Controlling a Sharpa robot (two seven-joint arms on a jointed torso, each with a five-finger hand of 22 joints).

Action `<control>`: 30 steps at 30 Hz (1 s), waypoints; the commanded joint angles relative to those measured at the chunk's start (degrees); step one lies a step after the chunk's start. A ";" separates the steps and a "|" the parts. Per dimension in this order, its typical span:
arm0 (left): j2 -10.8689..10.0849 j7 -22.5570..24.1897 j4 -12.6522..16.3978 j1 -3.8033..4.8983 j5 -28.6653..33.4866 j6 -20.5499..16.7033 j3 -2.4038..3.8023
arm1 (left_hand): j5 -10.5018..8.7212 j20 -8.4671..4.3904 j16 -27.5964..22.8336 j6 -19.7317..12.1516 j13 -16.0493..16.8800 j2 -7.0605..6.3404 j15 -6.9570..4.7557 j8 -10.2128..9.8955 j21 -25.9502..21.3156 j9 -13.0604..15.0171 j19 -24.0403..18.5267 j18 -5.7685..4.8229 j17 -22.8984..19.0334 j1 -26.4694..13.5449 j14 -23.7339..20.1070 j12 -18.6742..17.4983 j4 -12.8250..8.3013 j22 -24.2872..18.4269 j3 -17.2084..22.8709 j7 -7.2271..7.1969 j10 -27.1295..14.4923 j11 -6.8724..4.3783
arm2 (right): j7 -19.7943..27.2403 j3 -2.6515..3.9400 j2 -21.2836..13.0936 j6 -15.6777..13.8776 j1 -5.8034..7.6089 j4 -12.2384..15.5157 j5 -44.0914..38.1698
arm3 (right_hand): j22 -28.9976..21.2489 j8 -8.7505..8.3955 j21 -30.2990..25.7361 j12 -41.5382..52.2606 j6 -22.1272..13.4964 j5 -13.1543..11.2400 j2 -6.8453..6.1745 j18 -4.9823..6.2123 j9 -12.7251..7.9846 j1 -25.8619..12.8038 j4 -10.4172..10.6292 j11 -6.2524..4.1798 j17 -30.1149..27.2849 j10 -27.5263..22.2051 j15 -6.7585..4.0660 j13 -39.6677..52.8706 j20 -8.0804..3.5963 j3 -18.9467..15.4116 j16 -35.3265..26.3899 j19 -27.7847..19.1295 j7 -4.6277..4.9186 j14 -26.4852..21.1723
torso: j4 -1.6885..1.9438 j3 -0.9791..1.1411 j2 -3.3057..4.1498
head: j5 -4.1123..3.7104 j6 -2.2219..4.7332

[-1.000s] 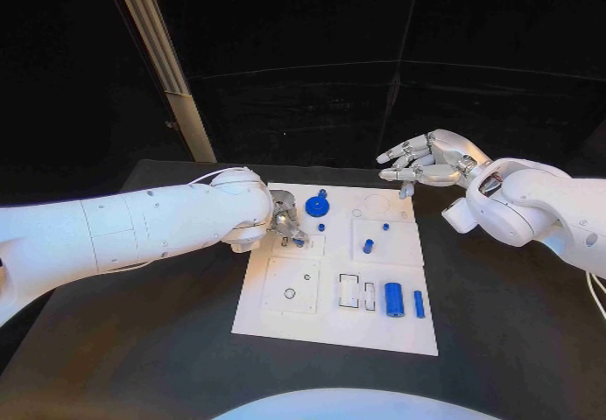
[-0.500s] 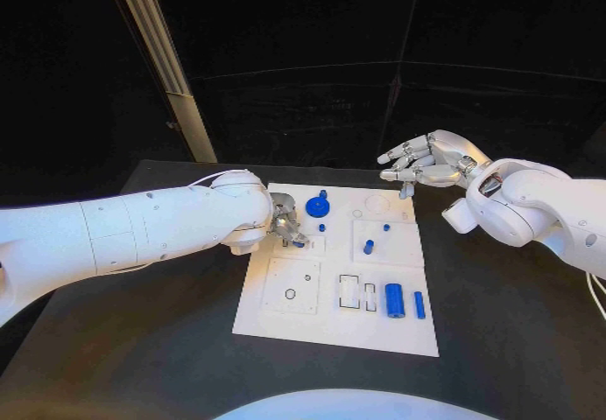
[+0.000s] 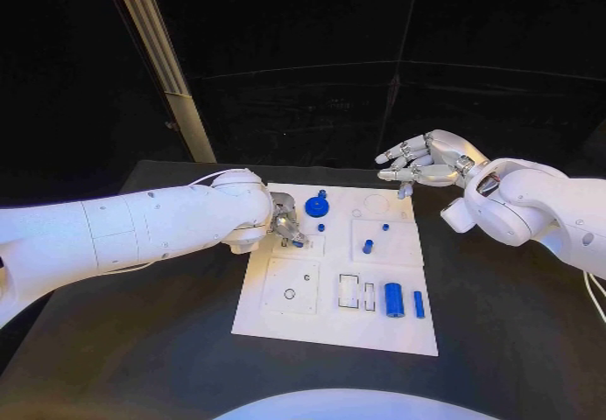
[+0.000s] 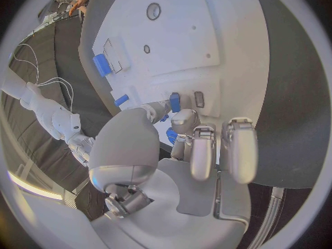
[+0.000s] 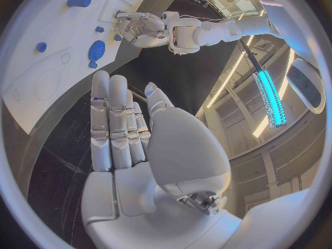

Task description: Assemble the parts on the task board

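Currently I am pinching a small blue part [image 4: 175, 102] with the left hand [image 3: 285, 222] at the task board [image 3: 322, 328] left edge; rigid, light, probably slippery, so gripping its sides. Right hand [image 3: 427, 160] is hovering off the far right corner, fingers apart, holding nothing.

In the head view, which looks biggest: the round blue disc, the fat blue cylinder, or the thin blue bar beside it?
1. Fat blue cylinder, the biggest.
2. Round blue disc.
3. Thin blue bar, clearly the smallest.
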 commanded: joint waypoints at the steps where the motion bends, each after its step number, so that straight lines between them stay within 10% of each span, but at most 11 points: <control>1: 0.36 -0.80 -0.57 -0.11 -0.48 1.77 -0.15 | -0.02 -0.09 0.18 0.83 0.22 -0.22 -0.41 0.08 -0.27 -0.18 1.25 -0.67 15.09 -1.74 5.95 0.48 -5.06 3.99 4.25 -0.18 0.54 -0.13 | 0.29 0.03 0.05 0.30 0.10 0.10 -0.05 | -0.07 0.21 -0.27 0.10 -0.34 0.30 -0.08 0.15 0.00 -0.08 0.04 0.17 0.07 -0.42 0.05 -0.10 0.10 -0.18 0.38 0.15 -0.05 -0.54 | -0.02 0.01 0.01 | 0.00 -0.06; 30: 1.75 -0.94 -2.76 -0.07 -0.31 2.21 -0.13 | -0.15 -0.47 0.18 4.58 3.40 0.18 -0.83 -1.56 0.34 -1.70 1.85 -0.94 15.09 -10.48 5.95 2.80 0.33 5.36 -4.06 -0.80 2.44 -0.62 | 0.18 0.03 0.09 0.56 0.11 0.34 -0.55 | -0.10 0.43 -0.38 0.00 -0.42 0.30 -0.10 0.14 0.00 -0.46 0.31 0.28 0.10 -0.77 0.14 -0.42 0.18 -0.43 0.44 0.07 0.02 -0.72 | 0.06 -0.03 -0.04 | -0.44 -0.42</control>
